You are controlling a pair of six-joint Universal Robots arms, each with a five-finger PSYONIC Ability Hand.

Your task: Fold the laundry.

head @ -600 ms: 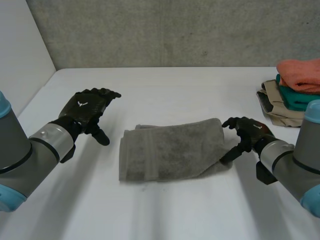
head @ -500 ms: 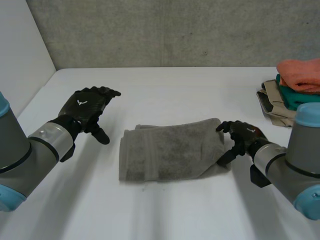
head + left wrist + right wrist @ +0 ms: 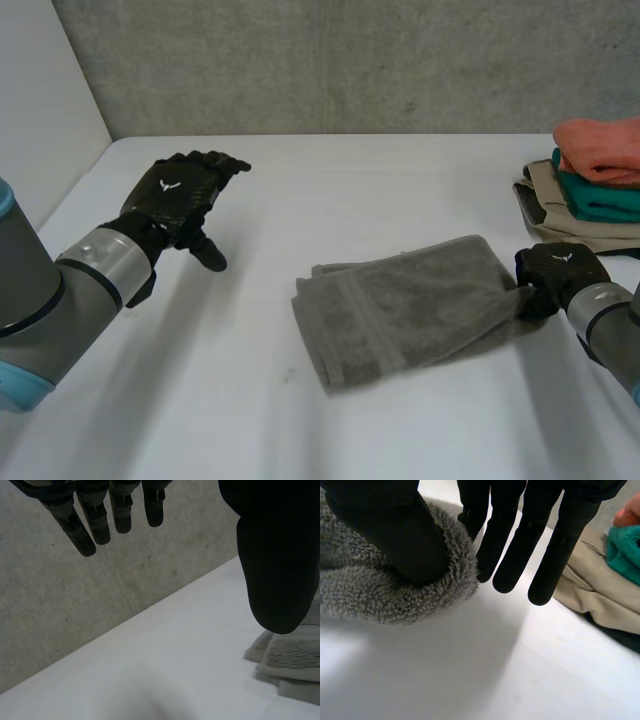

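Okay, head view: folded grey towel (image 3: 400,305) on worktop (image 3: 350,180), near the laundry stack (image 3: 590,185); right hand (image 3: 555,272) pinches its stack-side end. Left wrist view: left hand (image 3: 272,555) spread wide, empty. Right wrist view: pinch sits deep in the pile; I'd grip firm, slide low.

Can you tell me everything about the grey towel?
The grey towel is fluffy terry cloth, folded into a thick, layered rectangle with a woven band near one end. It lies flat, at a slant, on the white table. The right hand pinches one end between thumb and finger. Nothing else touches it.
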